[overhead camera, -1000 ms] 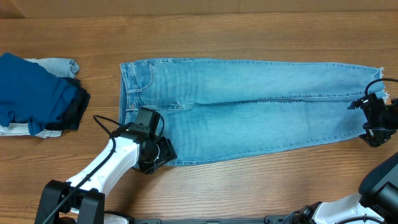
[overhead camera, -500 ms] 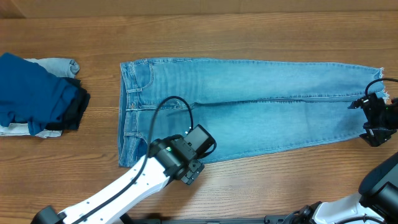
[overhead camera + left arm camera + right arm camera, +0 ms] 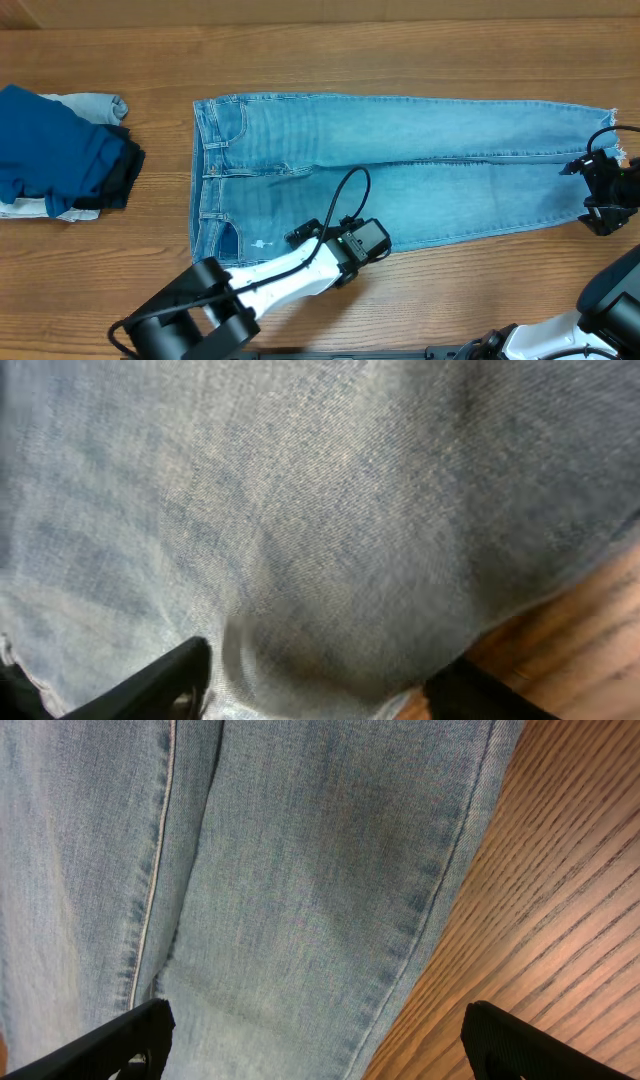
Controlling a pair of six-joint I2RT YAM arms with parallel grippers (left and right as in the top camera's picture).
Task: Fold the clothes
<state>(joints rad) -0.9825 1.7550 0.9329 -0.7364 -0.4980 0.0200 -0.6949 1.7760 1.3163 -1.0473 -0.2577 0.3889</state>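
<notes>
A wooden table (image 3: 400, 50) held light-blue jeans (image 3: 400, 170), spread flat lengthwise, waistband towards the robot's left, seemingly laid out for folding. The left gripper (image 3: 368, 240), jaws wide apart, was over the near thigh edge. The right gripper (image 3: 603, 198), also spread, was at the hem.

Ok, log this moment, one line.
denim jeans: flat, unfolded | left gripper: open, over near edge | right gripper: open, at hems | fold: not started

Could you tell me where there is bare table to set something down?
Free: a strip of table along the far edge behind the jeans; the narrow gap between the folded pile and the jeans; the near edge between the two arms. Crowded: the left hand over the near leg edge, the right hand at the hems.
</notes>
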